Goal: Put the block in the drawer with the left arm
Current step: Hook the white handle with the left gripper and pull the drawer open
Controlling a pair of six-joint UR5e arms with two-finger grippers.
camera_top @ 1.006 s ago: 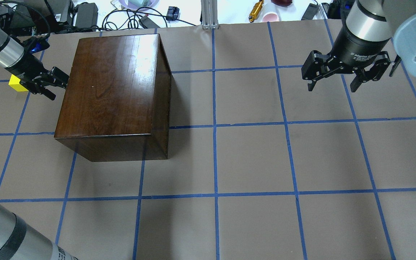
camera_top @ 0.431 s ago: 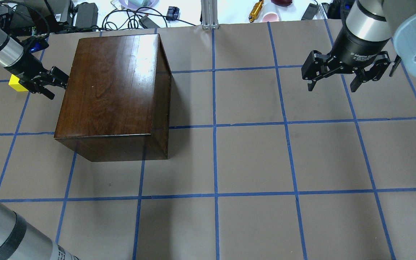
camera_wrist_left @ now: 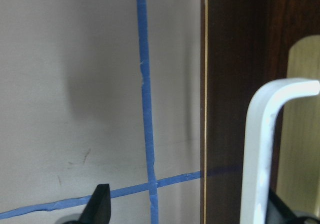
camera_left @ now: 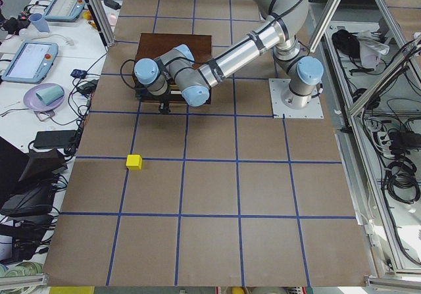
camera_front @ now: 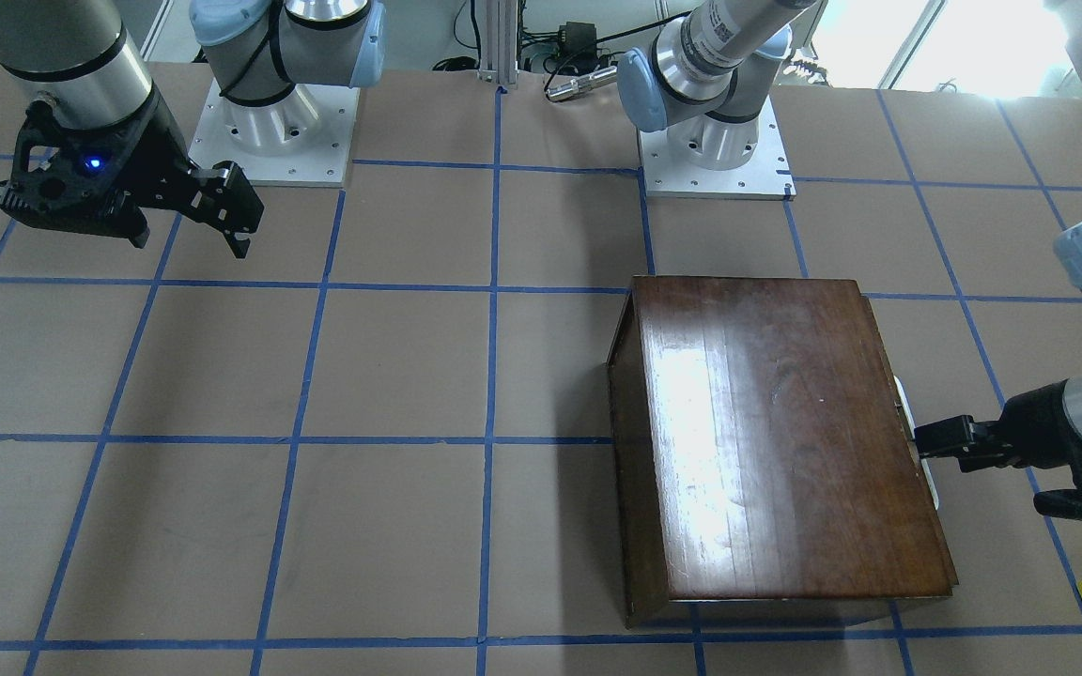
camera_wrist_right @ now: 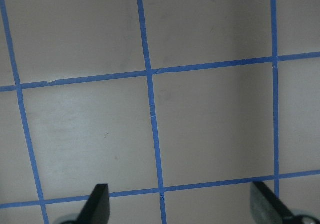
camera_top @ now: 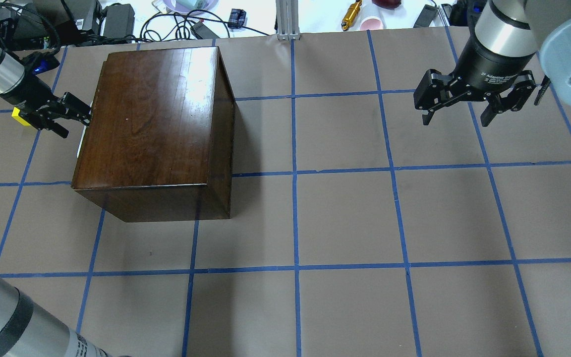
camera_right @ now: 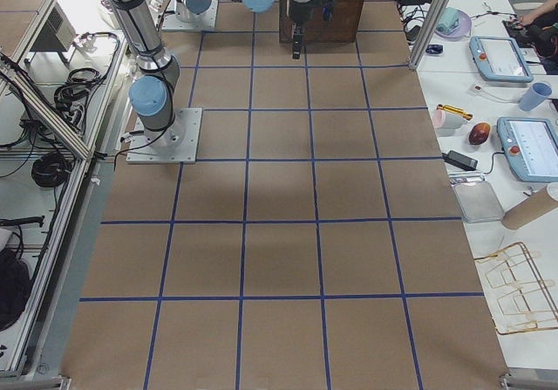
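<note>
Drawer eased out | left end effector spread wide, hooked on handle

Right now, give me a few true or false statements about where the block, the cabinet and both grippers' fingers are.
The block lies on the table, outside the cabinet. True.
The right gripper holds the block. False: its fingers are open and empty.
The left gripper is at the drawer handle. True.
The cabinet stands nearer the right gripper. False: it is right beside the left gripper.
</note>
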